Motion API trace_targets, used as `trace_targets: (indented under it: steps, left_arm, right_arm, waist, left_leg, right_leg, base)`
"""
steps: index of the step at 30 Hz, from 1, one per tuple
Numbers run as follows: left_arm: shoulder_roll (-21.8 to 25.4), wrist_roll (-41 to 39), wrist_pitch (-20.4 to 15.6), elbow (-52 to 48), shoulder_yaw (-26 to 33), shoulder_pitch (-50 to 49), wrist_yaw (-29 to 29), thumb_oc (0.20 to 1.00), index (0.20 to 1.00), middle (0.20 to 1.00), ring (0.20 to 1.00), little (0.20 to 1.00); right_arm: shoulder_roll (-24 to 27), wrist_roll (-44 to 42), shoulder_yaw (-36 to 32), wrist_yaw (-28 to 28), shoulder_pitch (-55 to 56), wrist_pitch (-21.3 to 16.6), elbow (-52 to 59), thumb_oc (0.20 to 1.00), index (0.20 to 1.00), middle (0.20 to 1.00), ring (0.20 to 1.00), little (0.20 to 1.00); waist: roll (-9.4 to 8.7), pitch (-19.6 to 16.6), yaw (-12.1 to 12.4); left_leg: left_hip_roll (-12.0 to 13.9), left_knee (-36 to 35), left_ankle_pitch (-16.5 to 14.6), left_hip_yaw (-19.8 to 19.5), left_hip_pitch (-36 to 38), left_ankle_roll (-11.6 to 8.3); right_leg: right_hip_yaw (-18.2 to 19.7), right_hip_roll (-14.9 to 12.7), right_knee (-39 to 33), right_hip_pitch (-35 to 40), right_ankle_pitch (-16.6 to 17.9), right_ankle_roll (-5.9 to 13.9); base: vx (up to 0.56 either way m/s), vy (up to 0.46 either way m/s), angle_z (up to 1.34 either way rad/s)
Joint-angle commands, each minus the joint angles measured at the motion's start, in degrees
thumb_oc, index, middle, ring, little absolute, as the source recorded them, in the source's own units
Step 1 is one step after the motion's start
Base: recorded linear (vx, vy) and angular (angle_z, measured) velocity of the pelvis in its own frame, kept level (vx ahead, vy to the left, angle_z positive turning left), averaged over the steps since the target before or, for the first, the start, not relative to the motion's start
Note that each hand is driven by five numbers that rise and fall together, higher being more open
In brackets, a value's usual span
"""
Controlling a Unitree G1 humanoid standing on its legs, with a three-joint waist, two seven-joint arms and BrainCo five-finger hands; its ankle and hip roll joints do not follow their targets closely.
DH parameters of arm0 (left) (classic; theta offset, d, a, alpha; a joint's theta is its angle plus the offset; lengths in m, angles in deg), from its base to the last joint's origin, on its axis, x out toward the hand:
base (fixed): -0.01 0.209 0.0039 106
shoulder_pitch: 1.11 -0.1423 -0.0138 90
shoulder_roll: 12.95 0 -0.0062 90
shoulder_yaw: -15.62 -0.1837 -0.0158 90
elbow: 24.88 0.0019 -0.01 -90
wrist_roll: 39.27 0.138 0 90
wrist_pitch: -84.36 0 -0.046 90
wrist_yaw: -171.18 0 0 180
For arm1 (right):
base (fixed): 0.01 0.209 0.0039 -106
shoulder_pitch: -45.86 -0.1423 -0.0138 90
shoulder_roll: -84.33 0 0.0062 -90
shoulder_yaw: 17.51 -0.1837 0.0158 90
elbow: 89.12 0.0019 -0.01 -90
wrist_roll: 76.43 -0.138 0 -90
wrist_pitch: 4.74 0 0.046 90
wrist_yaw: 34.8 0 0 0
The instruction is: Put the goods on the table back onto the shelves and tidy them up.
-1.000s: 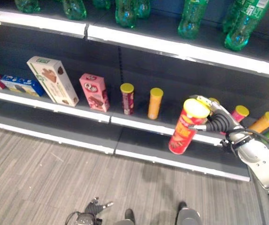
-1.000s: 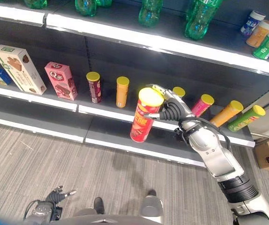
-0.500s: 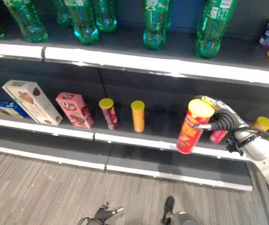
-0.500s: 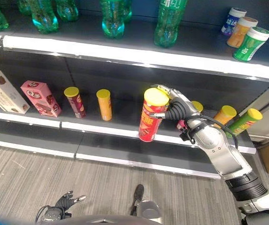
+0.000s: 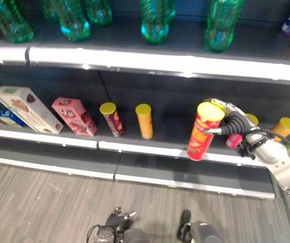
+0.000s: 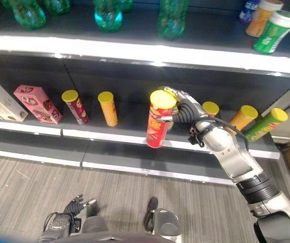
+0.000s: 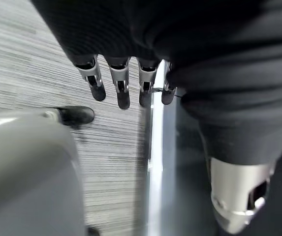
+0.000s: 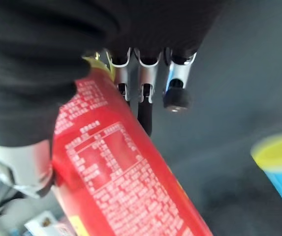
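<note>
Red can (image 6: 157, 121) in right hand (image 6: 185, 111), orange can (image 6: 107, 108) left, pink can (image 5: 234, 140) behind

A shop: shelves (image 5: 150, 59) stocked with bottles (image 5: 220, 23) and snack tubes (image 5: 144, 120).

We reach our right arm forward, our right hand (image 6: 182, 110) curled round a red can (image 6: 158, 120). Our left hand (image 7: 126, 86) hangs low, fingers straight and relaxed.

red can (image 5: 201, 134), yellow lid; green bottles (image 5: 220, 23)
</note>
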Motion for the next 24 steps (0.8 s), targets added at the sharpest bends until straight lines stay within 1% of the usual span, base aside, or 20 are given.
trace_targets:
  steps: [1,4,6,7,8,9,12,16,17,18,24]
  left_arm:
    - [1.8,-0.1,-1.3,-0.1,-0.1,-1.7,-0.4,1.0,1.0,1.0,1.0,1.0]
    - [2.0,2.3,-1.2,0.6,-1.0,-1.0,-0.7,1.0,1.0,1.0,1.0,1.0]
    - [2.7,2.4,-1.3,0.4,-0.6,-0.6,-1.1,1.0,1.0,1.0,1.0,1.0]
    - [3.0,2.4,-1.3,0.3,-0.4,-0.4,-1.4,1.0,1.0,1.0,1.0,1.0]
    - [3.0,2.4,-1.3,0.3,-0.4,-0.4,-1.4,1.0,1.0,1.0,1.0,1.0]
    - [3.3,2.6,-1.2,0.1,-0.4,0.1,-1.6,1.0,1.0,1.0,1.0,1.0]
    - [3.2,2.5,-1.3,-0.1,-0.7,0.8,-2.4,1.0,1.0,1.0,1.0,1.0]
    - [2.8,2.3,-1.5,-0.1,-1.4,1.7,-3.3,1.0,1.0,1.0,1.0,1.0]
    - [2.5,1.5,-1.8,-0.3,-2.4,2.9,-4.4,1.0,1.0,1.0,1.0,1.0]
    - [2.5,1.5,-1.8,-0.3,-2.4,3.0,-4.4,1.0,1.0,1.0,1.0,1.0]
    - [2.3,0.6,-2.8,-0.9,-4.2,4.8,-6.2,1.0,1.0,1.0,1.0,1.0]
  right_arm:
    - [0.3,2.2,-1.4,-2.4,-2.7,-2.4,4.7,0.2,0.2,0.2,0.2,0.2]
    - [-1.8,6.1,-0.7,-3.5,-3.1,-1.9,4.2,0.2,0.2,0.2,0.2,0.2]
    - [-2.8,9.1,0.0,-4.2,-3.8,-1.2,3.2,0.2,0.2,0.2,0.2,0.2]
    - [-3.2,10.5,0.3,-4.9,-4.3,-0.9,2.4,0.2,0.2,0.2,0.2,0.2]
    - [-3.3,10.5,0.3,-5.0,-4.4,-0.9,2.3,0.2,0.2,0.2,0.2,0.2]
    - [-4.0,13.0,0.5,-5.9,-5.2,-0.1,1.4,0.2,0.2,0.2,0.2,0.2]
    - [-4.8,15.9,0.7,-7.9,-6.7,0.8,0.2,0.2,0.2,0.2,0.2,0.2]
    - [-5.7,18.5,0.8,-10.4,-8.9,1.6,-1.6,0.2,0.2,0.2,0.2,0.2]
    - [-5.5,21.8,0.5,-14.3,-11.8,2.9,-4.4,0.2,0.2,0.2,0.2,0.2]
    - [-5.5,21.8,0.5,-14.4,-11.9,2.9,-4.5,0.2,0.2,0.2,0.2,0.2]
    - [-5.5,24.9,-1.1,-21.3,-16.3,3.8,-7.8,0.2,0.2,0.2,0.2,0.2]
  waist:
    - [0.72,-2.4,1.0]
    - [0.5,-2.6,0.8]
    - [0.49,-2.6,0.8]
    - [0.47,-2.5,0.9]
    - [0.4,-2.5,0.9]
    - [0.49,-2.2,0.9]
    - [0.62,-1.2,1.0]
    - [0.87,0.4,1.3]
    - [1.44,3.1,1.8]
    - [1.44,3.1,1.8]
    - [3.09,7.0,2.5]
  left_leg:
    - [-1.4,-0.8,2.1,1.7,3.6,-0.53]
    - [-4.1,-3.0,1.3,5.1,5.9,0.82]
    - [-5.6,-3.3,0.4,7.0,6.0,1.64]
    - [-6.3,-3.3,0.0,7.9,6.0,2.02]
    - [-6.3,-3.3,0.0,8.0,6.0,2.07]
    - [-7.4,-3.3,-0.7,9.0,6.0,2.81]
    - [-8.8,-3.3,-0.8,9.2,5.6,3.78]
    - [-9.9,-3.3,-0.7,9.1,4.3,4.24]
    - [-10.6,-3.3,0.2,8.5,1.7,4.31]
    - [-10.6,-3.3,0.2,8.5,1.7,4.32]
    - [-10.7,-3.3,1.9,7.2,-2.2,4.05]
  right_leg:
    - [0.3,-6.1,-11.9,15.7,-1.4,6.74]
    - [1.6,-9.1,-10.7,14.3,0.4,8.19]
    - [2.1,-10.9,-10.1,12.8,1.6,9.27]
    - [2.2,-11.8,-9.7,12.0,2.2,9.82]
    - [2.3,-11.9,-9.7,11.9,2.3,9.87]
    - [2.4,-13.2,-9.3,11.1,3.0,10.64]
    - [2.4,-14.8,-8.9,10.2,3.8,11.21]
    - [2.3,-16.1,-8.2,8.7,4.2,11.62]
    - [2.2,-17.2,-7.3,6.2,5.0,11.74]
    - [2.2,-17.2,-7.2,6.1,5.0,11.74]
    - [2.2,-18.2,-5.9,2.3,5.8,11.79]
  base:
    - [0.19,0.298,-0.4]
    - [0.12,0.277,-0.13]
    - [0.04,0.251,-0.35]
    - [0.01,0.16,-0.37]
    - [0.03,0.181,-0.31]
    - [0.03,0.158,-0.22]
    - [0.02,0.15,-0.04]
    - [-0.04,0.068,0.06]
    - [-0.12,0.062,-0.01]
    - [-0.13,0.037,0.01]
    - [-0.06,-0.011,0.16]
